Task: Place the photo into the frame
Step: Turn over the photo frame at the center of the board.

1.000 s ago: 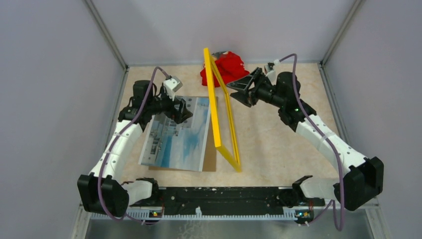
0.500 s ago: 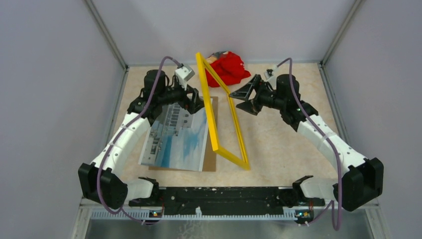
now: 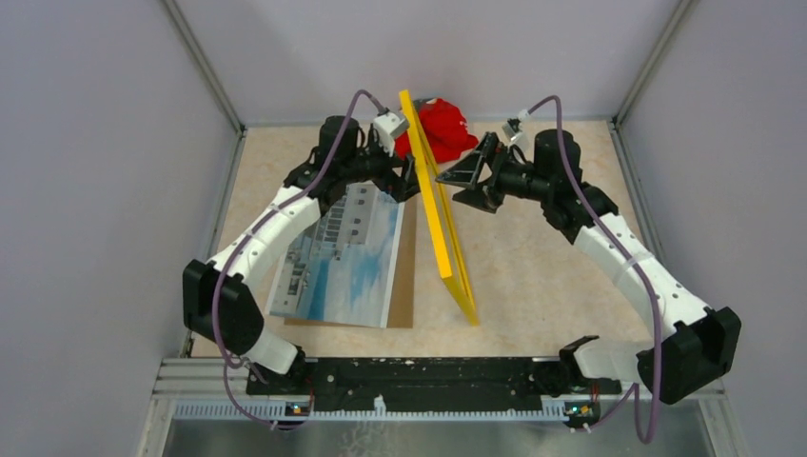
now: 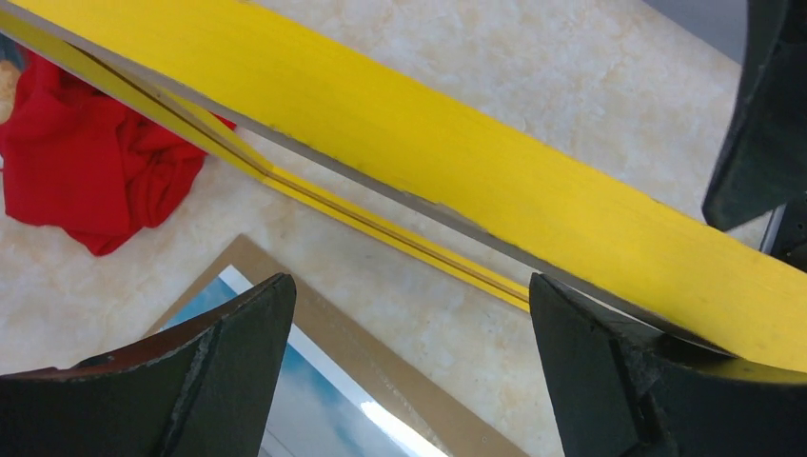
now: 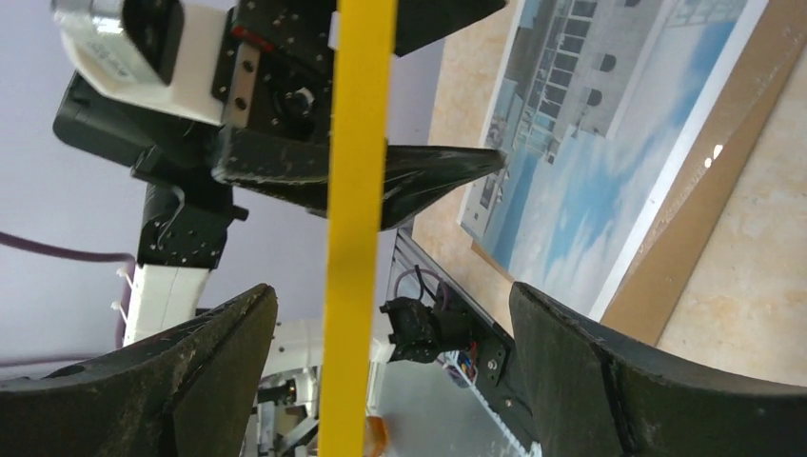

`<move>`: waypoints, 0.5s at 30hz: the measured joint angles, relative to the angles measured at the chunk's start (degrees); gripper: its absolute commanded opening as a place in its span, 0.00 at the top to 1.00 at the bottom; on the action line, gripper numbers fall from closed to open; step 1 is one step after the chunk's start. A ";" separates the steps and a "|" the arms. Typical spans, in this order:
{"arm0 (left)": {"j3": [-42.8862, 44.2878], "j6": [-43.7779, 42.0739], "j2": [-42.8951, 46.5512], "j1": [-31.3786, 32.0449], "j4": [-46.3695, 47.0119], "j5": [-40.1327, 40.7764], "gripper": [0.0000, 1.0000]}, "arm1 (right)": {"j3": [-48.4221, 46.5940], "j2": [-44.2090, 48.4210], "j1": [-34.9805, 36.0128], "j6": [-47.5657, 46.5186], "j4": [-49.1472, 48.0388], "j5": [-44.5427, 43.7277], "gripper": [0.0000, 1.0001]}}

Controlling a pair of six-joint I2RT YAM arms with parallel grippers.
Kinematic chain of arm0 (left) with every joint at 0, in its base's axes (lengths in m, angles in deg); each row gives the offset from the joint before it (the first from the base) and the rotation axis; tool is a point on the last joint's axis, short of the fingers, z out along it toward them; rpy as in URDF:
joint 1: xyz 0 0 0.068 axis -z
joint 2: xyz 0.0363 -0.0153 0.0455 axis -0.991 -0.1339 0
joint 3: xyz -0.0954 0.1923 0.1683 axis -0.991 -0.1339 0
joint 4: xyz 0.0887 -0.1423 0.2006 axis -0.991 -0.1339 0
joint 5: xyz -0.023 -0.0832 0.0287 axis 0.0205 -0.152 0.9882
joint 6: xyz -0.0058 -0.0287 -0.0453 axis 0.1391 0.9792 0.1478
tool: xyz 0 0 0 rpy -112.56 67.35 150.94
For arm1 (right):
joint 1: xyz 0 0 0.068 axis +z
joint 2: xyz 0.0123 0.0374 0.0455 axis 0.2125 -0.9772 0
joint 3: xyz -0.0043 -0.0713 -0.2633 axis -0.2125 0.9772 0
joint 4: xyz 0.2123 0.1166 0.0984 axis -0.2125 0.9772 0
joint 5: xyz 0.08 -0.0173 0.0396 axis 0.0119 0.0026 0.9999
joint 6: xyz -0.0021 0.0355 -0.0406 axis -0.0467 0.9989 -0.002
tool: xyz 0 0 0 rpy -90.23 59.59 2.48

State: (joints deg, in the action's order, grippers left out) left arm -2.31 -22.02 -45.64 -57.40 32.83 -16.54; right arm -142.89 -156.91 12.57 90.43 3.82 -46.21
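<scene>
The yellow frame (image 3: 440, 214) stands on its edge, tilted, in the middle of the table. The photo (image 3: 344, 252) lies face up on the brown backing panel (image 3: 407, 286), left of the frame. My left gripper (image 3: 402, 184) is open at the frame's left side. In the left wrist view (image 4: 411, 286) its right finger (image 4: 609, 381) is against the frame's bar (image 4: 476, 181). My right gripper (image 3: 455, 181) is open at the frame's right side. In the right wrist view (image 5: 392, 290) the frame's bar (image 5: 357, 238) runs between the jaws, apart from both.
A crumpled red cloth (image 3: 442, 129) lies at the back behind the frame. Grey walls close in the back and both sides. The black rail (image 3: 428, 376) with the arm bases runs along the near edge.
My left arm has swung right, from over the photo to the frame's left side. The frame has turned to stand steeper and more edge-on. My right gripper has stayed next to it.
</scene>
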 measured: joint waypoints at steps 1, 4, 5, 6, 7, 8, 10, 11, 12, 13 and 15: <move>1.40 0.04 -1.29 0.55 0.02 0.35 0.01 | -0.83 0.00 0.00 -0.55 0.48 0.15 0.08; 5.79 0.17 -4.72 2.16 -0.07 1.38 0.01 | -4.00 -0.04 0.00 -2.71 3.15 0.37 0.07; 7.28 0.20 -5.79 2.67 -0.07 1.73 0.01 | -5.14 -0.17 0.00 -3.43 4.20 0.39 0.07; 8.79 0.20 -6.88 3.17 -0.13 1.99 0.01 | -6.32 -0.33 0.00 -4.20 5.35 0.37 0.07; 10.45 0.20 -8.02 3.72 -0.13 2.34 0.01 | -7.56 -0.57 0.00 -4.96 6.51 0.35 0.07; 11.67 0.20 -8.85 4.15 -0.13 2.69 0.01 | -8.94 -0.85 0.00 -5.79 7.78 0.24 0.07; 14.32 0.20 -10.73 5.07 -0.20 3.21 0.01 | -11.63 -1.51 -0.02 -7.50 10.27 -0.15 0.07; 15.28 0.20 -11.43 5.38 -0.20 3.34 0.01 | -12.87 -1.86 -0.02 -8.41 11.63 -0.48 0.07; 16.39 0.20 -12.26 5.66 -0.24 3.39 0.01 | -14.03 -2.25 -0.02 -9.40 13.05 -0.94 0.08; 17.18 0.24 -12.92 5.88 -0.39 3.58 0.01 | -14.86 -2.58 -0.04 -10.25 14.29 -1.49 0.09; 18.56 0.24 -14.23 6.05 -0.81 3.80 0.01 | -16.15 -3.23 -0.20 -11.98 16.76 -2.54 0.12</move>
State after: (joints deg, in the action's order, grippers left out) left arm 16.25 -21.78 -59.87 -51.34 32.02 -12.73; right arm -159.04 -160.15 12.37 78.45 20.59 -48.75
